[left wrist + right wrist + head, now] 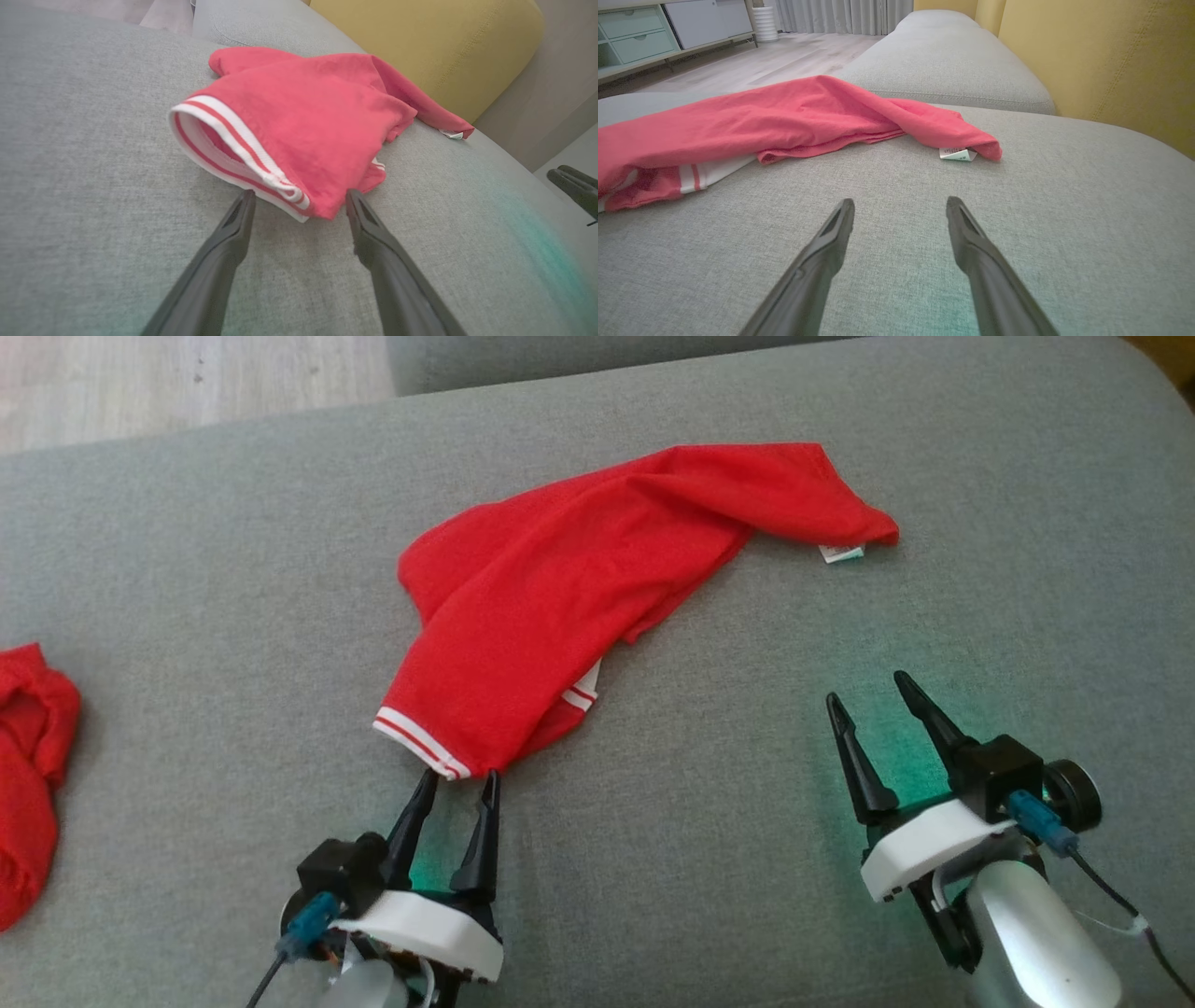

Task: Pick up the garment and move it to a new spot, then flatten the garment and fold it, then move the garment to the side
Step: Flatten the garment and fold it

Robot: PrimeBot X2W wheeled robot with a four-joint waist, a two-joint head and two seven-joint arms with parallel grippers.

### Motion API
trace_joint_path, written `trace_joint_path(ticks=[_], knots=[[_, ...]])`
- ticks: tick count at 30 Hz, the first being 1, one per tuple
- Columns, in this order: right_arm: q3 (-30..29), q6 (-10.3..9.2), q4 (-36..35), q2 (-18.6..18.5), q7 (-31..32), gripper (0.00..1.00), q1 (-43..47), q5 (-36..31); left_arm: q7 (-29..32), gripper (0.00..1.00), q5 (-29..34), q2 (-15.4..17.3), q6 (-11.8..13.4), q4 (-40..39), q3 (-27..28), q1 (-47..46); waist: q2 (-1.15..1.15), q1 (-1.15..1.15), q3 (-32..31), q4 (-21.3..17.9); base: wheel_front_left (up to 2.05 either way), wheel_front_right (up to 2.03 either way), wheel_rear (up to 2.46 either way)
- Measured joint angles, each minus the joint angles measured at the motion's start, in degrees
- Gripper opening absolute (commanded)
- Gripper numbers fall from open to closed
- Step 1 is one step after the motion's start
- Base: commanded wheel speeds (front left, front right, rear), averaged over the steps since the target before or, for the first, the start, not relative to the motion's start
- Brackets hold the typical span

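A red garment (579,597) with a white-striped hem lies crumpled across the grey sofa cushion (233,569), a white label showing at its far right end. My left gripper (460,777) is open, its fingertips on either side of the near striped corner of the garment (289,135), touching or just short of it. My right gripper (868,686) stands open over bare cushion to the right, apart from the garment (784,116), with nothing between its fingers.
A second red cloth (28,775) lies at the left edge of the cushion. A yellow backrest (1111,60) rises along the sofa's right side. Wooden floor (168,378) and a cabinet (640,32) lie beyond the cushion.
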Motion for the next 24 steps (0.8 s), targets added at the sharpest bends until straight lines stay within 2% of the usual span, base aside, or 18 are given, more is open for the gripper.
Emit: trace_joint_path(ticks=[1, 2, 3, 4, 16, 24], knots=[[0.0, 0.00, 0.0, 0.0, 0.0, 1.00, 0.0, 0.0, 0.0, 1.00, 0.0, 0.0, 0.0, 0.1, 0.0, 0.0, 0.00, 0.00, 0.1, -0.1, 0.00, 0.00, 0.00], [0.0, 0.00, 0.0, 0.0, 0.0, 1.00, 0.0, 0.0, 0.0, 0.69, 0.0, 0.0, 0.0, 0.1, 0.0, 0.0, 0.00, 0.00, 0.1, -0.1, 0.00, 0.00, 0.00], [-0.1, 0.00, 0.0, 0.0, 0.0, 1.00, 0.0, 0.0, 0.0, 0.15, 0.0, 0.0, 0.0, 0.0, 0.0, 0.0, 0.00, 0.00, 0.2, -0.2, 0.00, 0.00, 0.00], [-0.1, 0.00, 0.0, 0.0, 0.0, 1.00, 0.0, 0.0, 0.0, 0.00, 0.1, 0.0, 0.0, -0.3, 0.0, 0.0, 0.00, 0.00, 0.2, -0.1, 0.00, 0.00, 0.00], [-0.5, 0.00, 1.5, 1.6, 0.0, 1.00, 2.1, 0.5, 0.0, 0.00, 4.4, 0.1, 0.0, -13.9, -2.2, -0.8, 0.00, 0.00, -3.1, 2.8, 0.00, 0.00, 0.00], [-1.3, 0.00, 3.3, 2.8, 0.0, 1.00, 5.5, 1.0, 0.0, 0.00, 6.0, 0.4, -0.4, -27.8, -5.4, -1.2, 0.00, -0.01, -8.3, 5.4, 0.00, 0.00, 0.00]])
